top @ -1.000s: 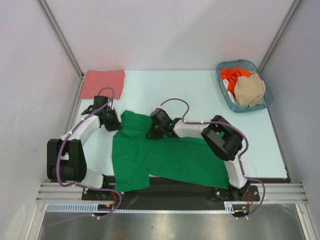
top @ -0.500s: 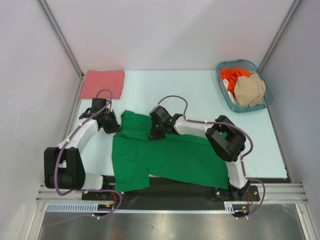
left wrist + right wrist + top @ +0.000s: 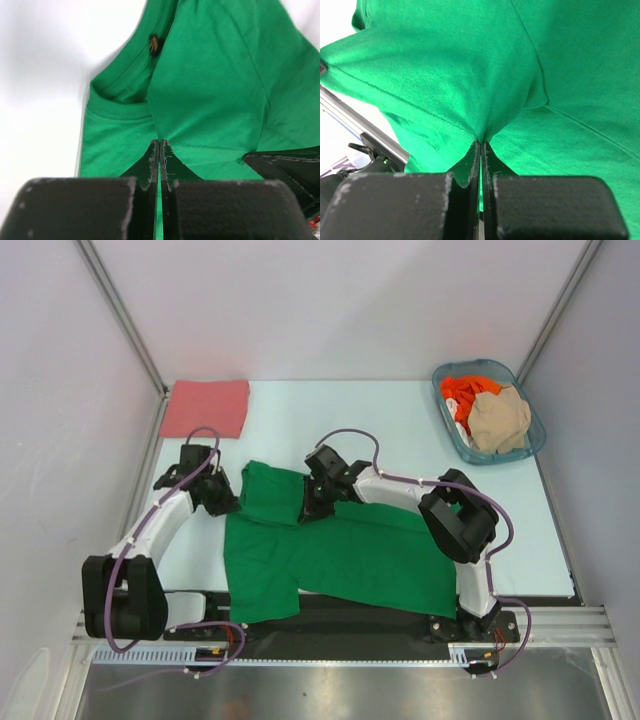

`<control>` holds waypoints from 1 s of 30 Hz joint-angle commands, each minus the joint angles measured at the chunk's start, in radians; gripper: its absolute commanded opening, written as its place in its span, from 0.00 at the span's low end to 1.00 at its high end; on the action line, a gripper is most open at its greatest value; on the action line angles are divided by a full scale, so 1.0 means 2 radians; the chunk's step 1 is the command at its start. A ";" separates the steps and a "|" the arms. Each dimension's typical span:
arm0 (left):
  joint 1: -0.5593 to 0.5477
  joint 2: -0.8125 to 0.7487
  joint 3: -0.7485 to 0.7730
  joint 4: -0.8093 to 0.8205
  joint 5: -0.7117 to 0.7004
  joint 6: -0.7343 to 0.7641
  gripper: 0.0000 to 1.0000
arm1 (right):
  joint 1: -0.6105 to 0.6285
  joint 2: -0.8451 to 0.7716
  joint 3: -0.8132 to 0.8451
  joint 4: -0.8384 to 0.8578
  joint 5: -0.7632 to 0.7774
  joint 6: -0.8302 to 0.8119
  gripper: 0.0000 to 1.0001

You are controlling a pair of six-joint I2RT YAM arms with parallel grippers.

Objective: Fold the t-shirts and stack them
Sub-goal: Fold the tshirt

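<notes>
The bright green t-shirt (image 3: 330, 550) lies spread on the table near the front, with its upper edge folded over. My left gripper (image 3: 232, 502) is shut on the green cloth at the shirt's upper left, close to the collar (image 3: 125, 85). My right gripper (image 3: 305, 510) is shut on a pinch of the same shirt (image 3: 485, 75) at the upper middle. A folded salmon-pink t-shirt (image 3: 206, 407) lies at the back left. The orange-red t-shirt (image 3: 466, 393) and the beige t-shirt (image 3: 500, 420) are bunched in the basket.
The blue-grey plastic basket (image 3: 533, 445) stands at the back right. Metal frame posts rise at both back corners. The black base rail runs along the near edge, under the shirt's hem.
Both grippers have moved toward the near edge with the green cloth, drawing the shirt's top edge further over its body. The left arm's elbow has swung lower and to the left.
</notes>
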 commanded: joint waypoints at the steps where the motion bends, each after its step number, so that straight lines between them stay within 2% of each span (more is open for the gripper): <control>1: 0.003 -0.024 -0.013 -0.010 -0.005 -0.017 0.00 | -0.005 -0.007 0.017 -0.030 -0.027 -0.021 0.00; 7: 0.003 -0.036 -0.032 -0.018 -0.008 -0.026 0.00 | -0.008 0.004 0.012 -0.041 -0.054 -0.028 0.00; 16: 0.002 -0.094 -0.049 -0.029 -0.027 -0.050 0.00 | -0.012 0.006 0.008 -0.038 -0.064 -0.032 0.00; 25: 0.002 -0.092 -0.073 -0.027 -0.024 -0.078 0.01 | -0.018 0.024 0.015 -0.048 -0.070 -0.039 0.03; 28: 0.002 -0.090 -0.075 -0.025 -0.024 -0.084 0.01 | -0.017 0.024 0.017 -0.049 -0.069 -0.039 0.05; 30: 0.002 -0.088 -0.076 -0.025 -0.023 -0.087 0.04 | -0.018 0.024 0.018 -0.052 -0.072 -0.039 0.12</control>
